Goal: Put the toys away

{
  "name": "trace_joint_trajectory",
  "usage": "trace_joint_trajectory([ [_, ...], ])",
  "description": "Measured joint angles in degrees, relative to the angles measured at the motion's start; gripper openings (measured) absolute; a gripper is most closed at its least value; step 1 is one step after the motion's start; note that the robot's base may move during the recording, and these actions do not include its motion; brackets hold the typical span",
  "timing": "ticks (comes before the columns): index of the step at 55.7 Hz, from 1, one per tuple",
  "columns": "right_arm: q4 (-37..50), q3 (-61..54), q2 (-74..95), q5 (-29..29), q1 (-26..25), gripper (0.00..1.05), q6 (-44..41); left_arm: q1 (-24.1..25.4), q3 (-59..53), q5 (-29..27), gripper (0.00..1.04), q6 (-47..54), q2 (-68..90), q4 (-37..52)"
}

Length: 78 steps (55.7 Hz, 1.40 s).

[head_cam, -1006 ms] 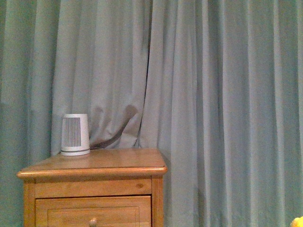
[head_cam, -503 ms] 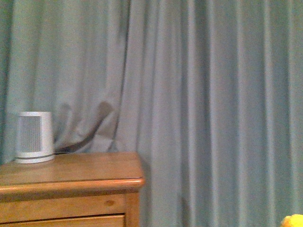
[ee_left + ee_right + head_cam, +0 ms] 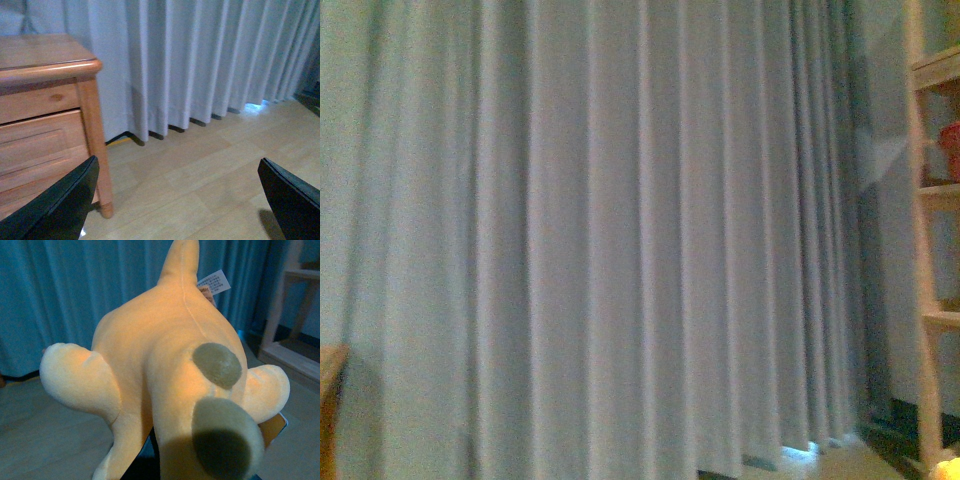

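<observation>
The orange-yellow plush animal (image 3: 170, 370) fills the right wrist view, with grey-green patches and a white tag. My right gripper (image 3: 200, 465) is shut on it and holds it in the air above the floor; the fingers are mostly hidden under the plush. A small yellow bit of the plush (image 3: 948, 468) shows at the bottom right corner of the front view. My left gripper (image 3: 185, 200) is open and empty, its two dark fingers (image 3: 60, 205) wide apart above the wooden floor.
A grey-blue curtain (image 3: 620, 230) fills the front view. A wooden shelf unit (image 3: 932, 250) with a red object (image 3: 950, 150) stands at the right. A wooden nightstand (image 3: 45, 100) is beside the left gripper. Light wooden floor (image 3: 200, 165) lies below.
The front view has swung to the right: the nightstand and the white device have slid out at the left, and the wooden shelf unit has come in at the right.
</observation>
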<state>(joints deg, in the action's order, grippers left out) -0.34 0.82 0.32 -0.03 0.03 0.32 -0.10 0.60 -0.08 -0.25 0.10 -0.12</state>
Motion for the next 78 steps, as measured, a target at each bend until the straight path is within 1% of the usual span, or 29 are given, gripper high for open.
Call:
trace_joint_trajectory([
  [63,0.0,0.02,0.04,0.0,0.0,0.06,0.0,-0.04,0.0,-0.02,0.98,0.02,-0.07,0.0],
  [69,0.0,0.02,-0.04,0.7,-0.11,0.06,0.0,-0.11,0.0,0.33,0.98,0.02,0.0,0.0],
  [78,0.0,0.02,-0.02,0.0,-0.13,0.06,0.0,-0.11,0.0,0.07,0.98,0.02,0.0,0.0],
])
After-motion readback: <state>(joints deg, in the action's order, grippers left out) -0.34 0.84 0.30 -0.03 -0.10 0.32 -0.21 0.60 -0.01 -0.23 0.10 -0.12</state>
